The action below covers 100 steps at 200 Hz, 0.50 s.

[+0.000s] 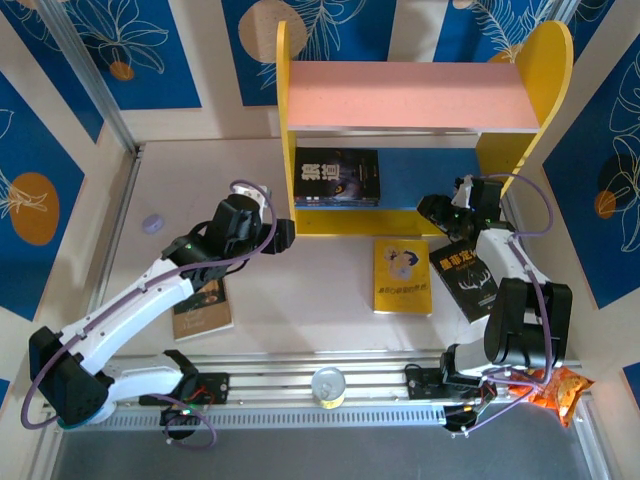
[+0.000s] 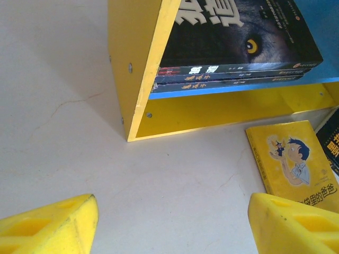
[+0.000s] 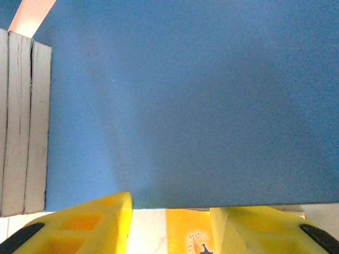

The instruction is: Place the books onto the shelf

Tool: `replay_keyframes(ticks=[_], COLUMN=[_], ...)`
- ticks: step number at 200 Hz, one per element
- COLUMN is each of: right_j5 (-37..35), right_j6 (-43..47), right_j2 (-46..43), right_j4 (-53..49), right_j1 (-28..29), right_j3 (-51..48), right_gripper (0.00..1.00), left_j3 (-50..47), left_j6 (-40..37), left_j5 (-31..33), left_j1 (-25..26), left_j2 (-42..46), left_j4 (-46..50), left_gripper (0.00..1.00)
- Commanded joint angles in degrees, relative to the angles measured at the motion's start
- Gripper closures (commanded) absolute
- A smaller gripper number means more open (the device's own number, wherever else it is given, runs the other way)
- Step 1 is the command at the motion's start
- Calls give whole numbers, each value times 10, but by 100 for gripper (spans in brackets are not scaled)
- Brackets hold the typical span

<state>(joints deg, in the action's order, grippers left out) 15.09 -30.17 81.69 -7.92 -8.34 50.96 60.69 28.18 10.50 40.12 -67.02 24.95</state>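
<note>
Shelf (image 1: 400, 95), wooden unit w/ yellow side panels, pink top board and blue lower tier, sits top centre of the overhead view. Stack of three black paperbacks (image 1: 337, 177) lies flat on the lower tier at its left end, wolf-eye cover on top, spines facing out.

Bright yellow cartoon paperback (image 1: 403, 276) lies flat on the surface, centre frame, just below the shelf front. Black paperback w/ antler cover (image 1: 465, 282) is right beside it, partly under the right arm. Tan paperback (image 1: 203, 308) is lower left, partly under the left arm. Orange snack bag (image 1: 555, 387) is bottom right, by the right arm's base.

Left tool (image 1: 284, 234): centre-left, near the shelf's left panel. Yellow fingers wide apart, nothing btw them, bare surface beneath.

Right tool (image 1: 435, 210): right of centre, at the lower tier's front. Narrower gap, also empty. Blue board ahead, stack's page edges at frame left.
</note>
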Motion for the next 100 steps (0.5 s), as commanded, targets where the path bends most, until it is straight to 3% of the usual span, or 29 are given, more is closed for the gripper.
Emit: replay_keyframes(ticks=[1,100], right_j5=[-2,13], right_j6=[10,7], right_j2=[25,21], right_j4=[55,45], right_j1=[3,4], right_j3=[35,29], right_gripper=[57,57], left_j3=[21,24], left_j6=[-2,-6], left_j5=[-7,-11], left_j1=[-7,-7], left_j2=[-3,-3], left_j4=[9,19], left_gripper=[26,26])
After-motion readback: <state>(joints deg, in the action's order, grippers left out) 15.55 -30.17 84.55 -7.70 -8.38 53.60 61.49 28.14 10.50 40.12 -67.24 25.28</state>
